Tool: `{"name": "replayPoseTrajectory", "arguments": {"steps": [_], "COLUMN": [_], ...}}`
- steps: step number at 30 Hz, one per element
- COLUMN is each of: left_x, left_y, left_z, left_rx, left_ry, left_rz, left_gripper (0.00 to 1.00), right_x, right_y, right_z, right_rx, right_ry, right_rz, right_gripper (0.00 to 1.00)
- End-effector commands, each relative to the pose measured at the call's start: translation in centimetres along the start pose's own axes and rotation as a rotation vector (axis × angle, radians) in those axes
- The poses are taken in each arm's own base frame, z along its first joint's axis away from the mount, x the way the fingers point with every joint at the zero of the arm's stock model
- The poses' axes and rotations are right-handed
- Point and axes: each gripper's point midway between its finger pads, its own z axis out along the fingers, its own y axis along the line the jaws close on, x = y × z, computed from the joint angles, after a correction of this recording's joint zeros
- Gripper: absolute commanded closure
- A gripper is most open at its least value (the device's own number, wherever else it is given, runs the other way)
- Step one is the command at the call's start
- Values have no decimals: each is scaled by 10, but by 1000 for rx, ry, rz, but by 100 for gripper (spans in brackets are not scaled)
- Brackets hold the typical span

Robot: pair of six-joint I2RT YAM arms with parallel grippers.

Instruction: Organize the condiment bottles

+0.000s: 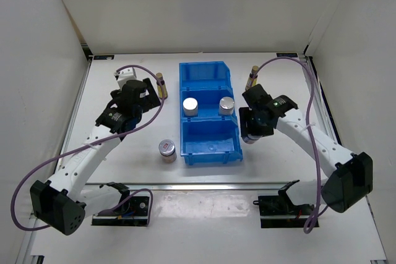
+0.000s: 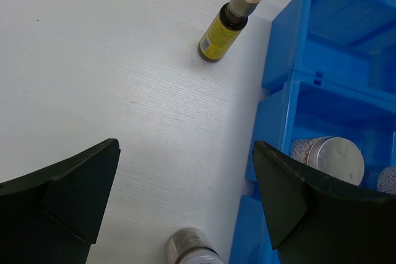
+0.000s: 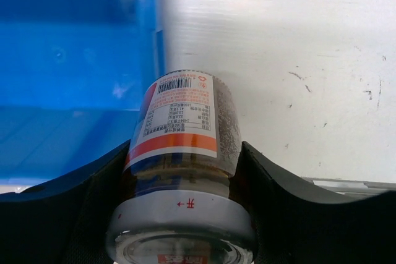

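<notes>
Jar (image 3: 182, 109) pinched in my right gripper (image 3: 184, 145), lid toward my wrist, just right of the bin: barcode label, orange band, silvery lid with red marks. White walls (image 1: 185, 10) round a white table (image 1: 124, 153). Blue bin (image 1: 209, 160) mid-table, two white cylinders (image 1: 190, 106) (image 1: 227, 104) with silver caps in its middle slot. Second jar (image 1: 167, 150) stands left of the bin. Amber bottles (image 1: 161, 85) (image 1: 253, 77) upright either side of its far end. Left gripper (image 2: 185, 146) spread wide over the table.

The right pincer (image 3: 183, 180) clasped a short jar (image 3: 182, 128) — barcode label, orange band, silvery lid nearest the lens. Left lay the blue bin (image 3: 68, 60), blurred, seemingly just beside the jar; right, scuffed white bench (image 3: 284, 60).
</notes>
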Motion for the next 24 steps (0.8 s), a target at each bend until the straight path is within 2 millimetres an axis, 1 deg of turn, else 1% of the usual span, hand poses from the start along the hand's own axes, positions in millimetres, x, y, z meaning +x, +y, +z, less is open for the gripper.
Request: {"name": "replayPoseTrajectory", "arguments": {"steps": [1,2,3,4,5,6,10,11,14,15,17,18,20,21,22,23,24], "left_x": [0,0,0,0,0,-2,-5,-5,-5,-5,-5,-2,0,4,9,11,16], "left_y": [-1,-1,-1,-1,-1,-2,-4,-4,-4,-4,-4,-2,-4,-2,-3,-5,-5], "left_z": [-2,-2,-2,-2,-2,-1,-2,-2,-2,-2,-2,-1,-1,0,1,1,2], "left_rx": [9,9,9,9,9,9,14,14,14,14,14,9,20,14,22,33,36], "left_ry": [3,3,3,3,3,3,-4,-4,-4,-4,-4,3,9,19,34,40,56], "left_rz": [-13,-13,-13,-13,-13,-13,-17,-17,-17,-17,-17,-13,-13,-7,-14,-14,-17], "left_gripper": [1,1,1,1,1,1,1,1,1,1,1,1,1,1,1,1,1], "right_x": [-24,-25,-23,-27,-28,-26,-24,-22,-18,-16,-21,-20,-18,-17,-16,-18,-16], "right_y": [13,21,24,26,34,36,53,56,75,77,88,92,99,99,103,107,107], "right_z": [-36,-41,-41,-45,-50,-47,-45,-41,-32,-30,-22,-20,-9,-4,3,5,11], "right_rx": [-39,-55,-62,-64,-82,-72,-85,-81,-113,-112,-123,-139,-149,-139,-135,-141,-130], "right_ry": [-141,-153,-152,-170,-182,-175,-169,-155,-131,-123,-132,-124,-95,-80,-56,-47,-31], "right_rz": [-15,-33,-45,-51,-70,-83,-125,-137,-164,-174,-171,-172,-189,-201,-206,-208,-220], "right_gripper": [100,100,100,100,100,100,100,100,100,100,100,100,100,100,100,100,100]}}
